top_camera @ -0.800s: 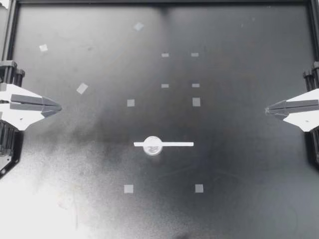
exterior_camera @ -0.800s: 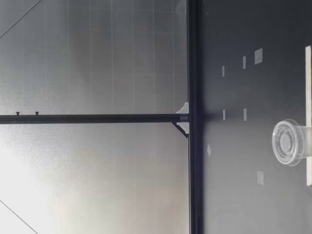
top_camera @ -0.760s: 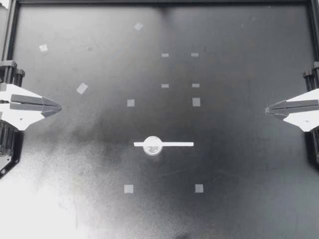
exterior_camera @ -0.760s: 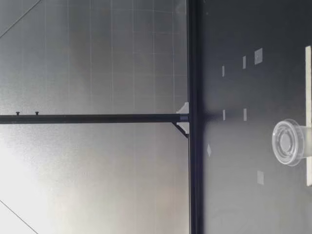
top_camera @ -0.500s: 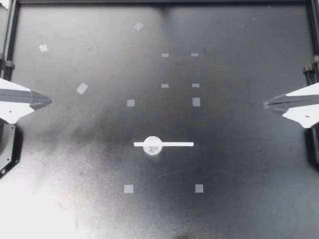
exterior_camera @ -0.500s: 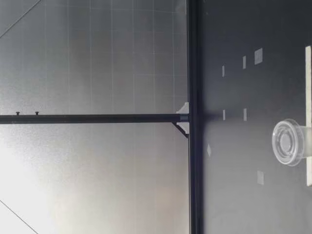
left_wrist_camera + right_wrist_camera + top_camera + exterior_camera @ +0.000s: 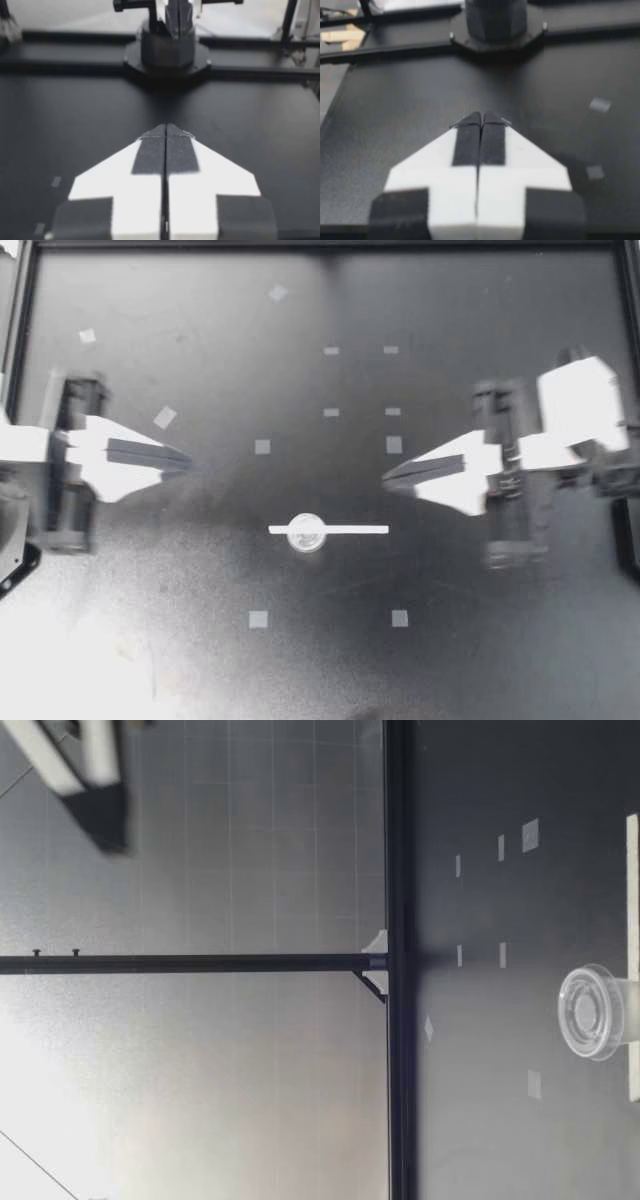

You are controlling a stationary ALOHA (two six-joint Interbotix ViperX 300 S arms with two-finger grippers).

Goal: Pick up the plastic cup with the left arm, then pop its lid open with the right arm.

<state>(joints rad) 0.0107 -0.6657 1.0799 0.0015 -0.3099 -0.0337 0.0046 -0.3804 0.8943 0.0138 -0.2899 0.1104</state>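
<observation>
Top view: the cup (image 7: 306,532) sits on the strip (image 7: 352,529), near the middle of the worktop (image 7: 480,640). Our left hand (image 7: 186,458) hangs at the cup's 10 o'clock and our right hand (image 7: 386,478) at its 2 o'clock, nearer. Neither touches anything. We judge that closed tips could knock this light cup over or push it off the strip.

Low view: the cup stands upright, alone.

Left wrist view: the fingers (image 7: 150,155) are pressed together and hold nothing.

Right wrist view: the same, closed and empty.

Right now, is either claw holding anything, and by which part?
Nothing is held. The left claw and right claw are both shut and empty; the clear cup sits on the white strip, apart from both.
</observation>
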